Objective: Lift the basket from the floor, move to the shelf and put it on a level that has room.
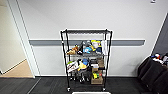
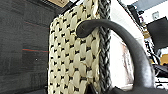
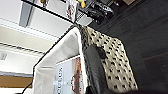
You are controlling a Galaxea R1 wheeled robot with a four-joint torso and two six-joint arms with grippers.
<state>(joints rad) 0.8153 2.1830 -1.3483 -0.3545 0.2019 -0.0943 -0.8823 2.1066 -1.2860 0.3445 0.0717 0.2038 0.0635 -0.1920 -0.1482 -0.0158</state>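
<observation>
Both hands sit at the basket's two ends, left and right, each close against a dark loop handle; whether either one is closed on it I cannot tell, as my fingers are hard to make out. I judge the basket hangs between my arms with its long axis running across my front, and its white edge shows low in the head view. Woven beige-and-dark wicker forms the sides, with a braided dark rim and white cloth lining. Straight ahead stands the shelf, thin black wire; its top level looks bare, while lower tiers are crowded with toys and boxes. Dark striped floor lies between.
</observation>
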